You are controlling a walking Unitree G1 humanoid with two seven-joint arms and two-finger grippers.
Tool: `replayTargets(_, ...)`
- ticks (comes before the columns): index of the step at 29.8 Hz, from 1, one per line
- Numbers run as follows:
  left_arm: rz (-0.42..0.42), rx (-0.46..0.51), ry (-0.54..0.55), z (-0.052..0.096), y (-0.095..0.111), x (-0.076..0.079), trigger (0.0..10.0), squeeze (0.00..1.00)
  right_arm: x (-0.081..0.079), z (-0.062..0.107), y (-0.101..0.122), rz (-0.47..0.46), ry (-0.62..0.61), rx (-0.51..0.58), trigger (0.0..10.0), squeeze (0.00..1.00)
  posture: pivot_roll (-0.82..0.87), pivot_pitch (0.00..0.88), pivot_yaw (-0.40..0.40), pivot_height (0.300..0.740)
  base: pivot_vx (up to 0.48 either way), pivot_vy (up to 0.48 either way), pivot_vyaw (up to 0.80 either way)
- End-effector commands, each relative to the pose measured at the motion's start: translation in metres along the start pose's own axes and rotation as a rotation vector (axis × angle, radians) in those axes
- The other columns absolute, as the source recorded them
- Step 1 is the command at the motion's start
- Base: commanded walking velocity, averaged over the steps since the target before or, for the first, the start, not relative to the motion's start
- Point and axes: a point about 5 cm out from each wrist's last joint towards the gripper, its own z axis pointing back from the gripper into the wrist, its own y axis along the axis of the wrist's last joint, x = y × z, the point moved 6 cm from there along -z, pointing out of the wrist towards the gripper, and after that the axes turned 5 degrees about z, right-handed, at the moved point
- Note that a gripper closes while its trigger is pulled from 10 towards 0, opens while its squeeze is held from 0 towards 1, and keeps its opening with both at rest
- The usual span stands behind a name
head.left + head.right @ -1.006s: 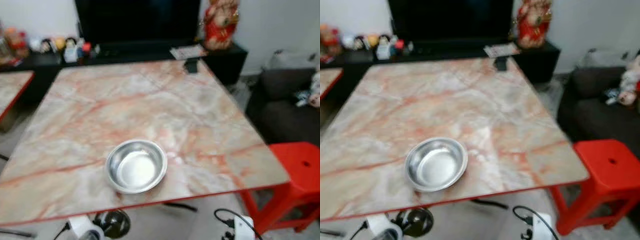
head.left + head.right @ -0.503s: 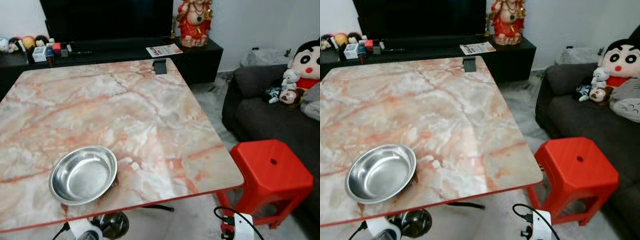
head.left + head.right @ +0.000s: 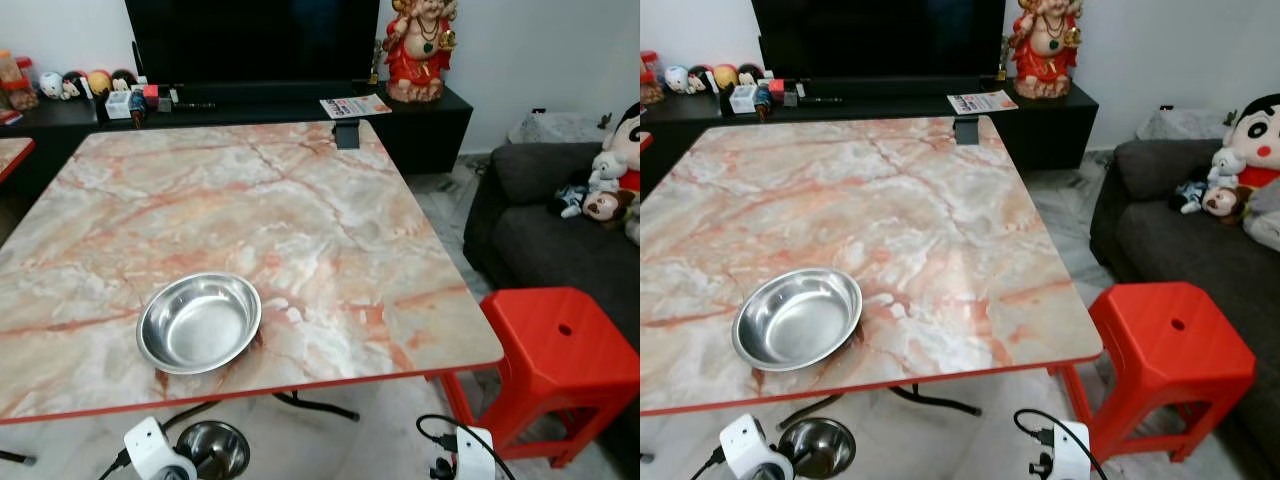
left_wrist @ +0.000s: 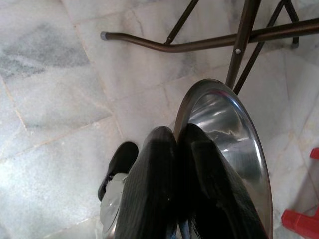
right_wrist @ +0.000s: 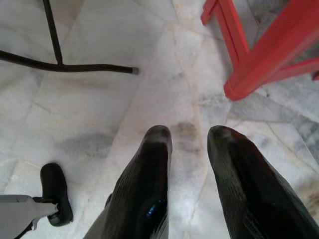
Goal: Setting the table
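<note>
Steel bowl (image 3: 199, 322) sits empty near the front edge of your marble worktop (image 3: 300, 215) in the left eye view, with a red stool (image 3: 560, 350) off the right corner. Below the edge you see a second bowl (image 3: 212, 450), partly cut off. In the left wrist view, your left gripper (image 4: 175, 137) has its fingers pinching that second bowl's rim over the tiled floor (image 4: 55, 89). In the right wrist view, your right gripper (image 5: 188, 133) hangs with fingers spread, holding nothing.
</note>
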Motion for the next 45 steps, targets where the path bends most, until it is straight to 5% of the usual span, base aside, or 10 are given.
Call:
replayTargets(1, -0.026, -0.008, 0.008, 0.0001, -0.0016, -0.0006, 10.0, 0.0, 0.0022, -0.0002, 0.0026, -0.003, -0.007, 0.009, 10.0, 0.0, -0.03, 0.0, -0.023, 0.74, 0.0, 0.0, 0.0)
replayTargets(10, -0.115, -0.014, -0.012, -0.0002, -0.0031, 0.0064, 10.0, 0.0, 0.0012, -0.0009, 0.0064, 0.004, -0.006, 0.021, 10.0, 0.0, -0.03, 0.0, -0.021, 0.74, 0.0, 0.0, 0.0)
replayTargets(26, -0.1, -0.008, -0.003, -0.0003, -0.0018, 0.0051, 10.0, 0.0, 0.0012, -0.0008, 0.0049, 0.014, -0.005, 0.013, 10.0, 0.0, -0.03, 0.0, -0.023, 0.74, 0.0, -0.424, 0.14)
replayTargets(45, -0.082, 0.003, 0.018, 0.0007, -0.0018, -0.0014, 10.0, 0.0, 0.0017, -0.0007, 0.0058, 0.006, -0.006, 0.02, 10.0, 0.0, -0.03, 0.0, -0.025, 0.74, 0.0, 0.0, 0.31)
